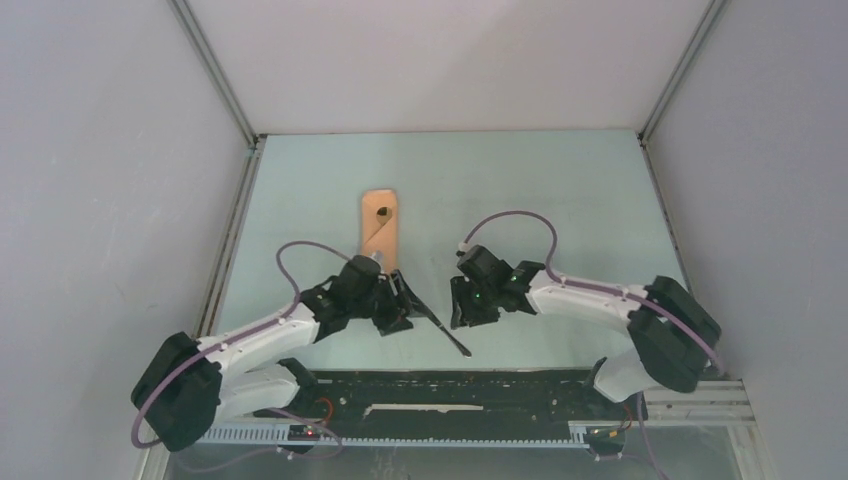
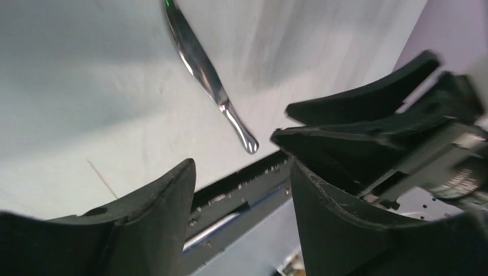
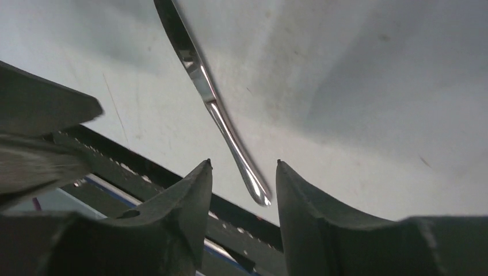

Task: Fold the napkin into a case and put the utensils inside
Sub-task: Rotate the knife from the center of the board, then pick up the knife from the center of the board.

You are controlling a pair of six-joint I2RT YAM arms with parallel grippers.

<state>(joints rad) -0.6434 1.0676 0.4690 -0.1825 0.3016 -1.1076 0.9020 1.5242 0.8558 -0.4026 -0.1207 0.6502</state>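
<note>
The napkin lies folded as a narrow peach-tan case (image 1: 379, 228) at mid-table, with a diagonal flap and a small round shape near its upper end, too small to identify. A slim knife (image 1: 440, 325) lies flat on the table between the two arms; it also shows as the knife (image 2: 207, 75) and the knife (image 3: 213, 109). My left gripper (image 1: 398, 300) hovers by the knife's far end, just below the case, and this left gripper (image 2: 241, 172) is open with nothing between its fingers. My right gripper (image 1: 466, 310) is open, and its fingertips straddle the knife's handle end without touching it: right gripper (image 3: 243, 164).
A black rail (image 1: 450, 385) runs along the table's near edge just below the knife. Grey walls close in left, right and behind. The right gripper's dark fingers (image 2: 368, 115) show close by in the left wrist view.
</note>
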